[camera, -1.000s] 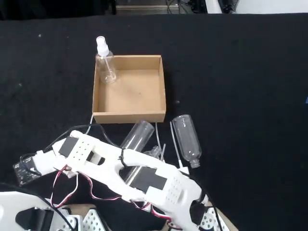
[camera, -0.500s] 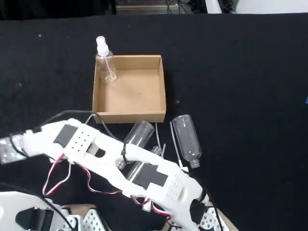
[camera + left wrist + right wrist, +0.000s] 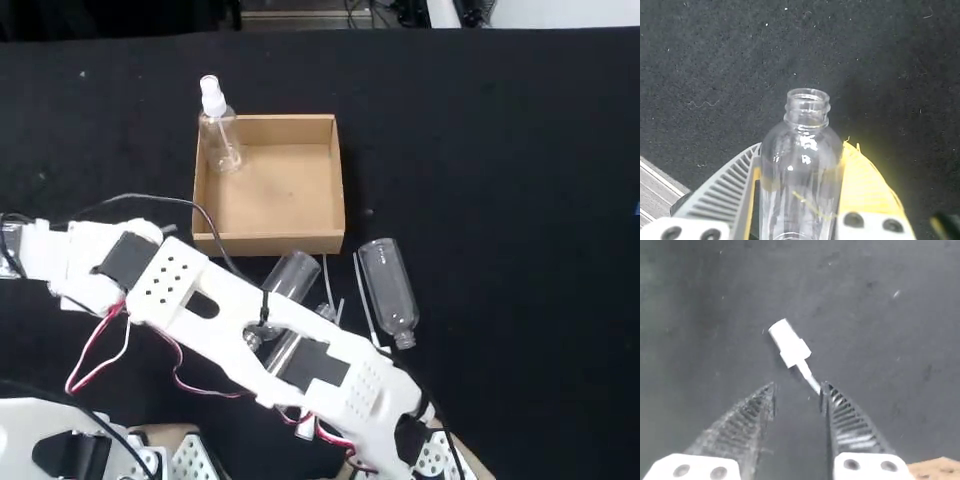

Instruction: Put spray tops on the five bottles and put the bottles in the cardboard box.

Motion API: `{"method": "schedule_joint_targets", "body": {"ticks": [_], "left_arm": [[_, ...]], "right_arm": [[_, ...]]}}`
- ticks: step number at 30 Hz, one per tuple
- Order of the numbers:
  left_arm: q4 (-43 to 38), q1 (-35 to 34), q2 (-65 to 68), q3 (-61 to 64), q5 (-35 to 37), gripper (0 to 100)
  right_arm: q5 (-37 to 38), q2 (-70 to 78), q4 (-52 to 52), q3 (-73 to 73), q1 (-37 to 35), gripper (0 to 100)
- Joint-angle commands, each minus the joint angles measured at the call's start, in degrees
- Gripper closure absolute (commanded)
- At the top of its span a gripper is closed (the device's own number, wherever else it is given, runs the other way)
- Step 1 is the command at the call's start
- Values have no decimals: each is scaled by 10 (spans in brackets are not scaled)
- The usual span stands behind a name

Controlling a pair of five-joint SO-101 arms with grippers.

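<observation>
My left gripper is shut on a clear uncapped bottle, its open neck sticking out past the fingers above the black cloth. My right gripper is open just above a white spray top lying on the cloth; its thin tube runs under the right fingertip. The cardboard box holds one bottle with a spray top, upright in its far left corner. Two open bottles lie in front of the box, with white tubes between them.
A long white arm stretches from the lower right across the table's front to the left edge, covering part of a third lying bottle. Another arm's base sits at the lower left. Black cloth covers the table.
The long arm has swung leftward and away from the front edge; its wrist end has gone from the lower left to the left edge, level with the box's front.
</observation>
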Motion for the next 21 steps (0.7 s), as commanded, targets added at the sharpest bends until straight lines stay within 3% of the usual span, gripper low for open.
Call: {"method": "schedule_joint_targets", "body": {"ticks": [1,7,13,21], "left_arm": [[1,-7,-8,-28,3,960],[0,-7,-8,-28,3,960],[1,-11,-8,-28,3,960],[43,-13,-8,-29,1,960]], "right_arm": [[39,6,-1,7,12,809],[66,58,-59,22,1,655],[66,118,-170,20,-6,688],[68,160,-160,-62,-5,692]]}}
